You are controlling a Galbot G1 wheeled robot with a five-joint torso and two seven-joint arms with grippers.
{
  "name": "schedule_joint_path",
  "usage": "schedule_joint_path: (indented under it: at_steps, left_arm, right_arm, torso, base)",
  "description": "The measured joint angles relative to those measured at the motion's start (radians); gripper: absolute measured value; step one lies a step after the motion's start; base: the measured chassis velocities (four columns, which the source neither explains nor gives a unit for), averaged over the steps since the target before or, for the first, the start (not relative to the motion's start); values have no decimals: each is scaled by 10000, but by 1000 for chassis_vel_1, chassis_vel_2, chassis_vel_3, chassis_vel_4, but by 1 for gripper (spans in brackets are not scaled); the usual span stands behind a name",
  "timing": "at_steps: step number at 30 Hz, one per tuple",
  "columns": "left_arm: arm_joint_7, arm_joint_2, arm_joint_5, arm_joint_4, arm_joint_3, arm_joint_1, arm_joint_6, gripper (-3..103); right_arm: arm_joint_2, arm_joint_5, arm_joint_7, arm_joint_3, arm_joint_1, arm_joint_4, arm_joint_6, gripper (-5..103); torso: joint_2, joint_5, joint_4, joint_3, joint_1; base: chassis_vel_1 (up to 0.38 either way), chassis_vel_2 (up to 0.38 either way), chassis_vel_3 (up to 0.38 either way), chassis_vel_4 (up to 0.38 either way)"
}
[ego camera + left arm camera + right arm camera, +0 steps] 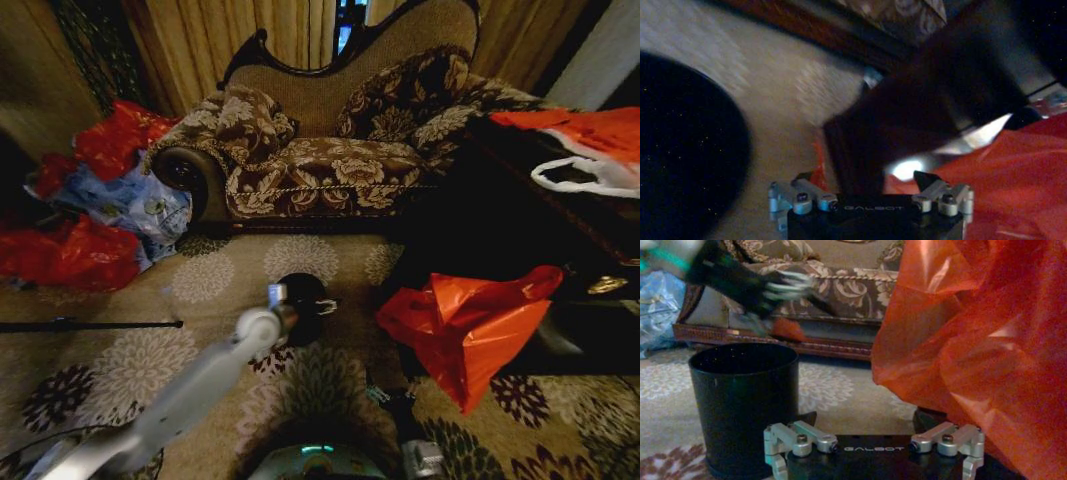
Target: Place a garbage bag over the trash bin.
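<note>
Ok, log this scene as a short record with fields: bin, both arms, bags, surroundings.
trash bin: black, upright on the patterned carpet, mouth open, no liner over its rim
left end effector: above the bin, with a small red scrap just below it
right end effector: low, close beside the bin
orange-red bag: on the robot's right of the bin, apart from it
heaped red and blue bags: far left, by the sofa
</note>
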Motion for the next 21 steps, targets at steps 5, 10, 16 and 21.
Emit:
schedule_joint_path:
  at_steps: [5, 10, 16, 21]
  left_arm:
    - [38, -859, -104, 1300, 764, -487, 45, 100]
    - [783, -1571, -341, 2671, 1227, -755, -347, 100]
    - [1272, -2283, -319, 3625, 1231, -705, -688, 100]
    - [2118, -2703, -38, 4307, 1216, -691, -758, 103]
  right_arm:
    - [67, 8, 0, 207, -70, 49, 80, 100]
    - [194, 31, -16, 506, -228, 133, 250, 100]
    - [267, 67, -29, 673, -397, 139, 535, 100]
    - [378, 96, -64, 813, -547, 133, 716, 100]
  torso:
    - [0, 1, 2, 0, 0]
    - [0, -1, 3, 0, 0]
    - [0, -2, 3, 0, 0]
    - [0, -2, 3, 0, 0]
  base:
    - [0, 0, 0, 0]
    - [0, 0, 0, 0]
    - [0, 0, 0, 0]
    - [0, 0, 0, 0]
